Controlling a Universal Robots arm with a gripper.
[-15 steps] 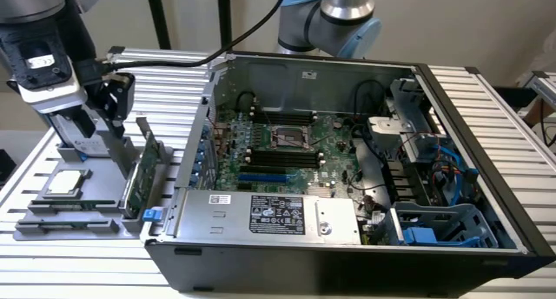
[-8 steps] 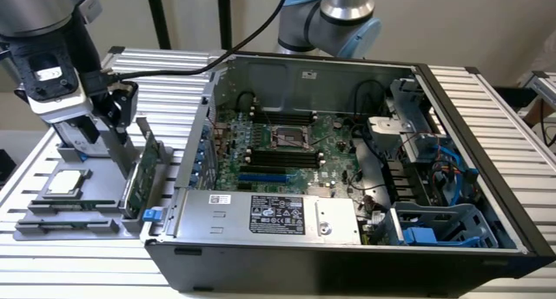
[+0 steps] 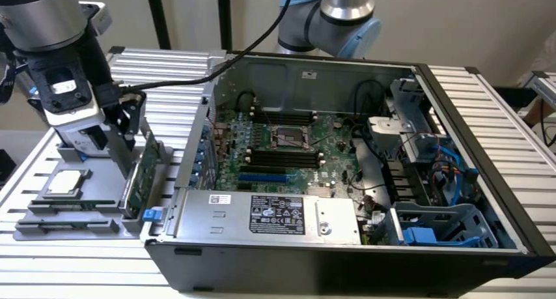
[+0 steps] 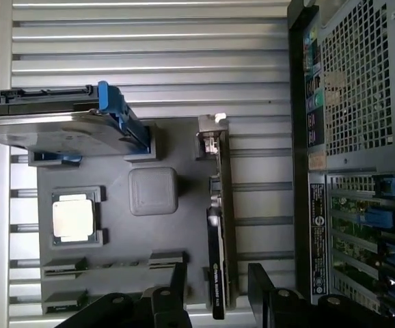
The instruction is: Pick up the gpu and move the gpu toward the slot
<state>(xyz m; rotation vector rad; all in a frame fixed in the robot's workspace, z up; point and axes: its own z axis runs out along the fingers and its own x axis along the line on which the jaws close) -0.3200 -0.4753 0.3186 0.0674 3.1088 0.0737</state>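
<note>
Gpu (image 4: pixel 219 205) upright, between spread fingers of gripper (image 4: pixel 218 290)

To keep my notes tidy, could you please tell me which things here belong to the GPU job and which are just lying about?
In the job: gpu, upright in the grey holder; blue slot; open hand lined up over the gpu.
Lying about: CPU chip; hard drive; power supply.
</note>
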